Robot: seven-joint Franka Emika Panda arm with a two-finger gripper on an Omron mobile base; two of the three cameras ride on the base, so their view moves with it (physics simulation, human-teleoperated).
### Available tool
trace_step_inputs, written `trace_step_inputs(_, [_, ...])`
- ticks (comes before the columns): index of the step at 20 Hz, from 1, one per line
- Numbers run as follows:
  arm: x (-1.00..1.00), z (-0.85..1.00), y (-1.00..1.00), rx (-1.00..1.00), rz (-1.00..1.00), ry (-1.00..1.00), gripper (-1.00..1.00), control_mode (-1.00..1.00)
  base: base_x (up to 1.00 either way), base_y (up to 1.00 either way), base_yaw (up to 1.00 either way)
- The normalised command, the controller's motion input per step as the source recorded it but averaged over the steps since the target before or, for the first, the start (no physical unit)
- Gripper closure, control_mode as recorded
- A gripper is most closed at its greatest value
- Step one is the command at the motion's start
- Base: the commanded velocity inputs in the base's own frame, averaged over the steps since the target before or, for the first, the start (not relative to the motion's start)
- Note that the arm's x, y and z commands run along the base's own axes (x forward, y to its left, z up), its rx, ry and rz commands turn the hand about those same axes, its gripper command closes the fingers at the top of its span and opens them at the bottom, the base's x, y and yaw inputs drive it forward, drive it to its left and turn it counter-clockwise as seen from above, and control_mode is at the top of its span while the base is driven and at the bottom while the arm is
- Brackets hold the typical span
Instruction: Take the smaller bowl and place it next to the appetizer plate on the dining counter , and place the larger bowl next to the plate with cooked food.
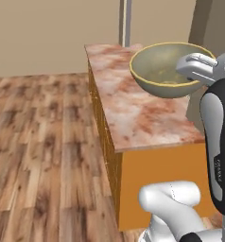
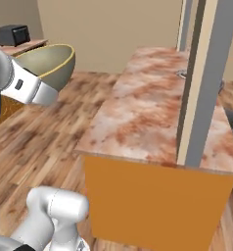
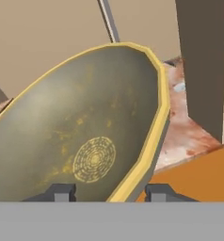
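Clearly your arm stood raised at the near end of the worktop (image 1: pixel 133 113), its white forearm reaching across at bowl height in both base views. Your end effector (image 3: pixel 107 192) was clamped on the rim of the larger bowl (image 1: pixel 168 68): in the hand view one dark fingertip (image 3: pixel 62 192) sat inside the bowl and the other outside, with the yellow rim running between them, so the jaws stood partly apart around the wall.

You carried the bowl in the air, tilted, clear of the stone top. From the left base view it hung over the right side of the worktop; from the right base view it hung left of the worktop over the wooden floor (image 2: pixel 50 127), so you could not tell exactly what lay beneath it.

It looked deep and round, olive-grey outside and in, with a thin yellow rim. Its inside showed a pale yellow ring pattern at the bottom with yellowish flecks around it, and held nothing.

The worktop was reddish-brown marbled stone on an orange base, with a grey pillar (image 2: pixel 206 83) rising from it.
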Motion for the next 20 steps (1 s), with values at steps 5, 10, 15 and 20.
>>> trace_step_inputs(5, [0.00,0.00,0.00,0.00,0.00,0.00,1.00,1.00,0.02,-1.00,-0.20])
trace_step_inputs(10, [0.00,0.00,0.00,0.00,0.00,0.00,1.00,1.00,0.01,-1.00,-0.17])
trace_step_inputs(15, [0.00,0.00,0.00,0.00,0.00,0.00,1.00,1.00,0.06,-1.00,-0.14])
trace_step_inputs(20, [0.00,0.00,0.00,0.00,0.00,0.00,1.00,1.00,0.31,-1.00,-0.12])
